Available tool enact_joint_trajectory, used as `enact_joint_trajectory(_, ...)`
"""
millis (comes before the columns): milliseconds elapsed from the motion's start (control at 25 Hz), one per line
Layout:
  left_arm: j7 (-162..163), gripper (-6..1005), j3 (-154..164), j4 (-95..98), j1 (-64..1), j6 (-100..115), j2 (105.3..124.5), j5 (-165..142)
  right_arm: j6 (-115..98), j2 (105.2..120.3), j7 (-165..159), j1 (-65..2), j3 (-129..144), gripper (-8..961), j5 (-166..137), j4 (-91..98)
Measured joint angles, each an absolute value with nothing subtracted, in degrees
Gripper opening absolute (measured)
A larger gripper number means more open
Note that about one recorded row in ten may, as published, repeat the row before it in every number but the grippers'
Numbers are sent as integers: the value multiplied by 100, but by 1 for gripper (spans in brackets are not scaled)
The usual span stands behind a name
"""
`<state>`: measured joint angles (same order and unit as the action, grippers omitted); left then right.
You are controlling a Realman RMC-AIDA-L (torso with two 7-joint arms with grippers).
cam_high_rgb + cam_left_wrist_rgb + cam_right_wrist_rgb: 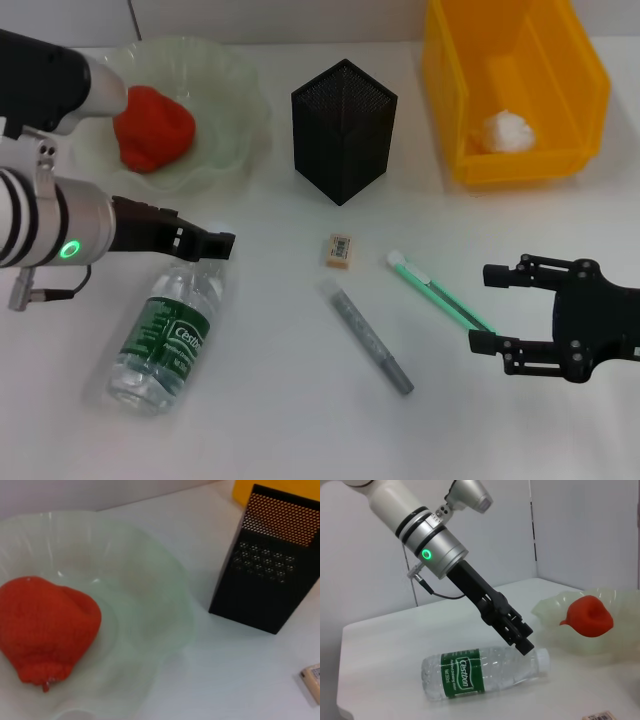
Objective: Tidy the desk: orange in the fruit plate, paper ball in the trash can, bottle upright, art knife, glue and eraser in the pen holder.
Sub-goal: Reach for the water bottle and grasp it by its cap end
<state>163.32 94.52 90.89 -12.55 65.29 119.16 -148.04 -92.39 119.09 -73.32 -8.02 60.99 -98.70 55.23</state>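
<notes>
A: Where are the task objects lying on the tabletop (pixel 300 420)?

B: The orange (pixel 153 127) is sitting inside the fruit plate (pixel 240 120) at the far left corner. The paper ball (pixel 511 131) is resting in the yellow trash can (pixel 580 90) at the far right corner, and the black mesh pen holder (pixel 344 130) is standing between the two near the far edge. The bottle (pixel 170 335) is lying on its side toward the left edge, cap pointing to the far edge. The eraser (pixel 340 250), the green art knife (pixel 372 340) and the grey glue (pixel 440 292) are lying flat around the centre, all apart from one another.

A: What are the end effectors doing?

B: The left gripper (pixel 222 246) is hovering at the bottle's cap end; its fingers are parted. The right gripper (pixel 492 308) is hanging near the right edge, jaws spread wide and holding nothing, with the art knife's near end lying below its near fingertip.
</notes>
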Motion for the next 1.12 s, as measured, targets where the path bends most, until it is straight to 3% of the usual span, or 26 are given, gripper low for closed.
enact_joint_trajectory(840, 16129, 646, 9529, 7767, -2041, 6226, 11910, -14760, -9216, 11909, -7326, -839, 6036, 756, -9879, 5419)
enact_joint_trajectory(1120, 15907, 526, 9575, 7774, -2099, 6313, 11907, -14762, -9210, 11910, -7351, -832, 5986, 756, -9879, 5367)
